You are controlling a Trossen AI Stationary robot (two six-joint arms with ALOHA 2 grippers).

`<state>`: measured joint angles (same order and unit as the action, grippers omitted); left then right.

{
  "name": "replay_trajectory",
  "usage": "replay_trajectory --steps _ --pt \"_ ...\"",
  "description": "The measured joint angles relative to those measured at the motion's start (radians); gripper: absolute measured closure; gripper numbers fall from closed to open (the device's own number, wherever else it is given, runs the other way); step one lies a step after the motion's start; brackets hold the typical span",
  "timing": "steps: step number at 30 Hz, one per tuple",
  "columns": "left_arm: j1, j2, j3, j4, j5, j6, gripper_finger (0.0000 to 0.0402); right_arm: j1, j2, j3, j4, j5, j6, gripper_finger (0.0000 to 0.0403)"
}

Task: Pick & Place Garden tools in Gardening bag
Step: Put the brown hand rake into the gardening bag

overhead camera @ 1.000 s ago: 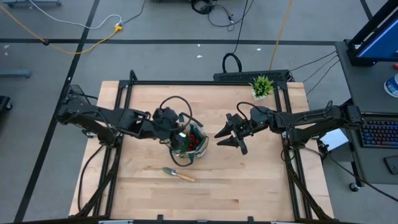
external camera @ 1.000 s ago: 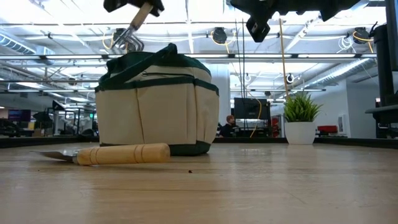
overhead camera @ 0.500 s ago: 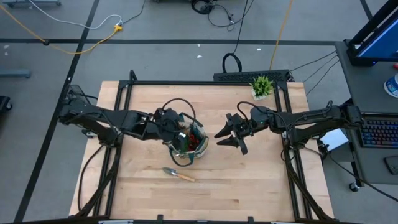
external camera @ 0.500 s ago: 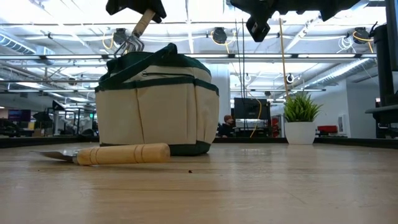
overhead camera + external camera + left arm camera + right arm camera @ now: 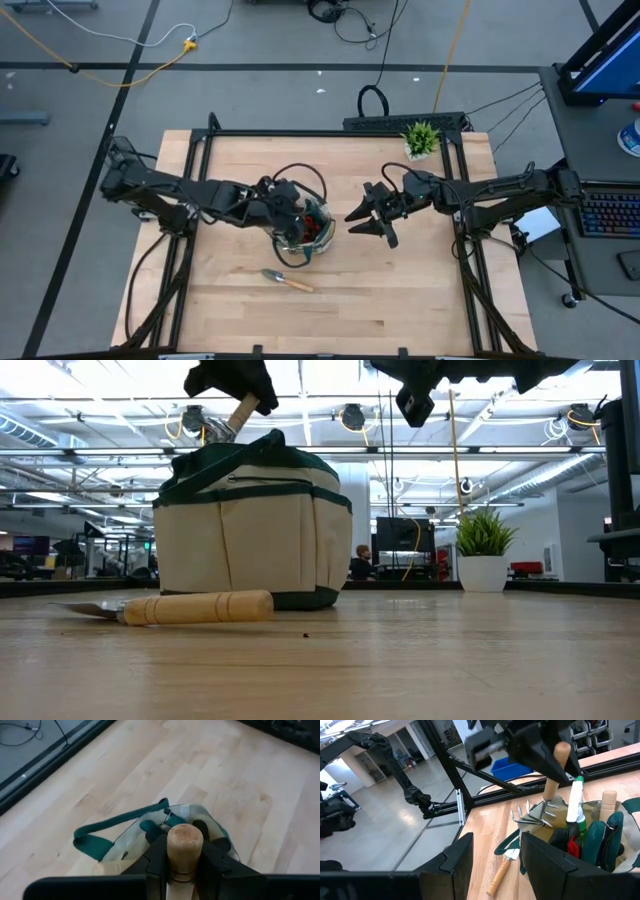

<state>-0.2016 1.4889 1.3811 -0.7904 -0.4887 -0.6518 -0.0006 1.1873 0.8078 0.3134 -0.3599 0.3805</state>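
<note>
My left gripper (image 5: 290,208) is shut on a wooden-handled hand fork (image 5: 547,795) above the khaki bag with green trim (image 5: 305,228), which stands on its base on the table. The fork's tines (image 5: 205,430) are just above the bag's rim. A spray bottle (image 5: 575,800), green pruner handles (image 5: 597,840) and a wooden handle (image 5: 609,802) stick up out of the bag. A wooden-handled trowel (image 5: 287,281) lies flat on the table near the bag. My right gripper (image 5: 365,222) is open and empty, raised to the right of the bag. My left gripper pinches the fork's wooden handle (image 5: 184,862) between its two fingers, near the handle's rounded free end (image 5: 185,837). The fingers (image 5: 156,862) come from above, slanting down. The fork hangs tilted below them, tines lowest, clear of the table.
A small potted plant (image 5: 421,138) stands at the table's far right corner. Bare wood lies along the near edge (image 5: 380,310) and left of the bag. One of the bag's dark handles (image 5: 285,165) flops out toward the near side.
My left gripper has gone toward the table's right edge with the fork, from beside the bag's left rim to over its opening, and has sunk a little. The fork stays held, tines down. The bag and trowel have stayed put.
</note>
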Motion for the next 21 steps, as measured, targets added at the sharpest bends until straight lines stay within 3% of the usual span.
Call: replay_trajectory --steps 15,21 --pt "0.059 0.053 -0.043 0.081 0.091 0.070 0.0340 0.000 0.000 0.000 0.003 0.000 0.000 0.0247" --pt "0.058 0.051 -0.126 0.237 0.109 0.070 0.0340 0.000 0.000 0.000 0.003 -0.001 0.000 0.0247"
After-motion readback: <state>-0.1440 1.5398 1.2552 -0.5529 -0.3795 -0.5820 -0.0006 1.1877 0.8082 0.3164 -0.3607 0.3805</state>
